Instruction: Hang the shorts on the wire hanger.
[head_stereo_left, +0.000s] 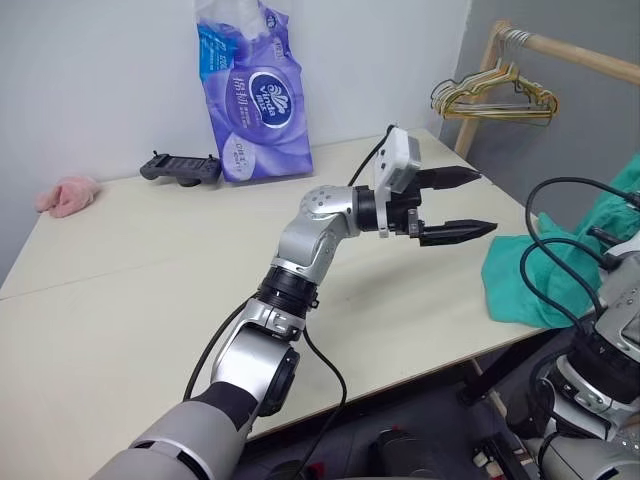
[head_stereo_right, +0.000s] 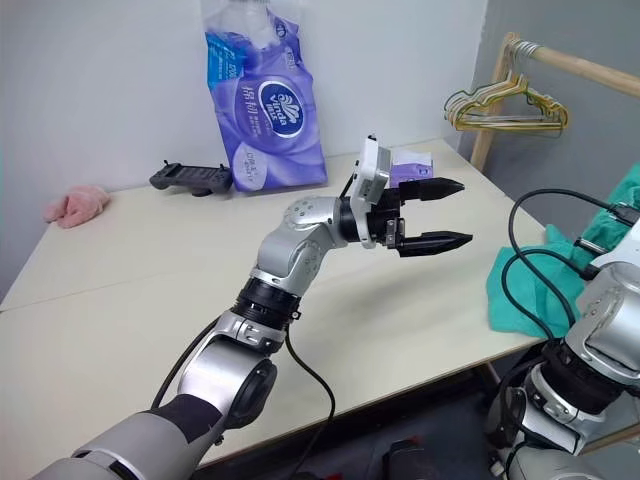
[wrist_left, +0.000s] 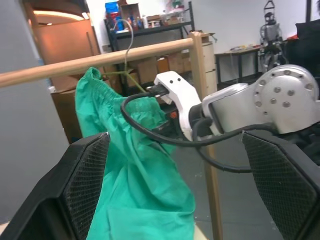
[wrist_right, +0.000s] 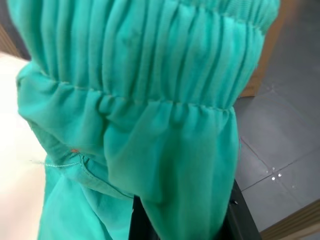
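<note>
Meanwhile, the left gripper (head_stereo_left: 455, 205) hovers over the counter (head_stereo_left: 130, 270) with fingers spread wide — the right gripper's fingers (wrist_right: 240, 220) pinch the shorts' (wrist_right: 150, 100) waistband.

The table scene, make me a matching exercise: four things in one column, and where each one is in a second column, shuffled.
Things:
1. shorts
2. pink cloth
3. tissue pack
4. left gripper

Places:
A. at the table's back edge against the wall, standing upright
B. raised above the table, fingers apart
C. at the table's right end, held up in the air, pinched by the right gripper
D. on the table's far left corner

Pairs: 1-C, 2-D, 3-A, 4-B
</note>
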